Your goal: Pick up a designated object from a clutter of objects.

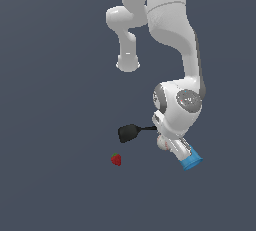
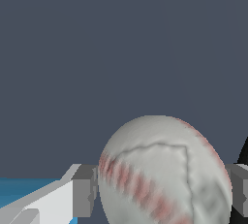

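Sitting squarely between the fingers (image 2: 83,191) of the tool (image 2: 162,189), the baseball (image 2: 162,169) looks pinched on both sides, apparently gripped for lifting.

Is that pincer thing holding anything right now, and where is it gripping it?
The pincer has the white baseball between its two fingers, one against each opposite side of its round middle. Whether it is lifted cannot be told.

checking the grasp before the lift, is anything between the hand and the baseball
Nothing visible. In the wrist view the baseball sits directly between the hand's two fingers, one on each side. The blue cup and black spatula lie beside it, not in the gap.
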